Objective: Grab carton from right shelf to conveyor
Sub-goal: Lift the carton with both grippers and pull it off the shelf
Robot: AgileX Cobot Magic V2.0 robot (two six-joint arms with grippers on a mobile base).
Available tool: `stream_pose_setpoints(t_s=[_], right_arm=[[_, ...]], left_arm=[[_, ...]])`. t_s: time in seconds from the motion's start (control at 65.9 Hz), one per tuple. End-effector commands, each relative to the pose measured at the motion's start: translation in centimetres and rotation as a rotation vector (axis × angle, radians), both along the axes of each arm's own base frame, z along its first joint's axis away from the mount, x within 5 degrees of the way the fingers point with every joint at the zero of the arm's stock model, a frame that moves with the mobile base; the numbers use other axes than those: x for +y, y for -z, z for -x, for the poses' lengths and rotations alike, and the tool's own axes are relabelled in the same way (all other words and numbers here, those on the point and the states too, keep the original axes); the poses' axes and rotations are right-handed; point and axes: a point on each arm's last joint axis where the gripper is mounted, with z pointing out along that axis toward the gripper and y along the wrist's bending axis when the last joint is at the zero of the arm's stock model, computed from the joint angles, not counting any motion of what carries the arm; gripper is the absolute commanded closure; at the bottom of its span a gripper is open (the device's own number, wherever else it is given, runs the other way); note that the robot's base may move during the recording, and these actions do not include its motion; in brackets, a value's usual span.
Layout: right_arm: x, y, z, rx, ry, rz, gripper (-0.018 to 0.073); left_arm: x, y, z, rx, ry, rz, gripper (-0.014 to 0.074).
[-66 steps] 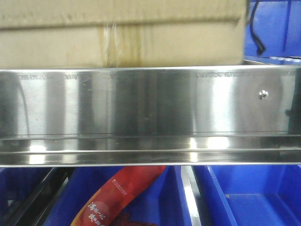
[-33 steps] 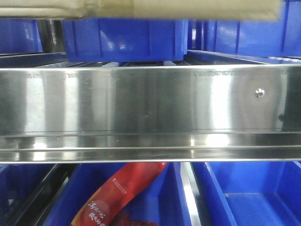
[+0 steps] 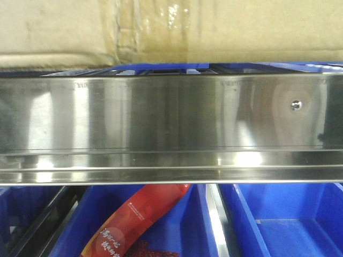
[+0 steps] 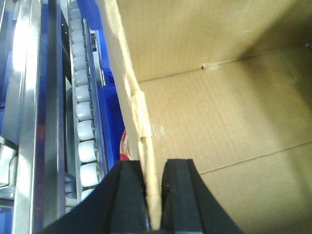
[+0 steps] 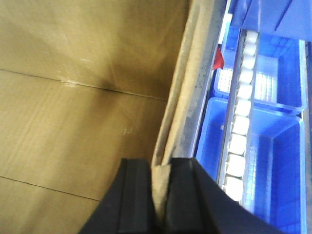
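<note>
The carton (image 3: 225,27) fills the top of the front view, its taped seam (image 3: 177,21) near the centre and its lower edge just above the right shelf's steel rail (image 3: 161,123). In the left wrist view my left gripper (image 4: 153,195) is shut on the carton's left wall (image 4: 134,97), with the open brown inside (image 4: 219,97) to the right. In the right wrist view my right gripper (image 5: 161,195) is shut on the carton's right wall (image 5: 183,97), the inside (image 5: 73,97) to the left. The conveyor is out of view.
The rail carries one screw (image 3: 295,105). Blue bins (image 3: 284,219) sit in the tier below, one holding a red packet (image 3: 134,225). White shelf rollers (image 4: 83,122) run left of the carton. More rollers (image 5: 239,131) and blue bins (image 5: 263,161) lie to its right.
The carton rose off the shelf to the top edge of the front view, baring a blue bin behind. It now hangs lower again, across the full width just above the rail.
</note>
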Motion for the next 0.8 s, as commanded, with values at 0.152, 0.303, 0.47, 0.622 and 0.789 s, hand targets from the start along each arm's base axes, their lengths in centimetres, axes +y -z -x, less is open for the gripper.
stream_pose_setpoints(t_s=[0.152,0.303,0.47,0.622,0.789], right_arm=[[0.2,-0.5,0.0,-0.055,-0.021,-0.016,0.0631],[0.3,-0.7,-0.2,-0.080,-0.023,-0.030,0.0631],[0.4,-1.1,-0.4,-0.127,-0.026,-0.056,0.0631],[0.6,-1.4,-0.6,-0.162,-0.029,-0.076,0.0631],[0.7,-1.7,-0.7,-0.195,-0.031,-0.094,0.0631]], left_arm=[[-0.2,-0.8,0.6,-0.056,0.038,0.045,0.0615],[-0.2,-0.8,0.6,-0.057,0.037,0.043,0.0615],[-0.2,-0.8,0.6,-0.057,0.037,0.043,0.0615],[-0.2,-0.8,0.6,-0.057,0.037,0.043,0.0615],[-0.2,-0.8,0.6,-0.057,0.037,0.043,0.0615]])
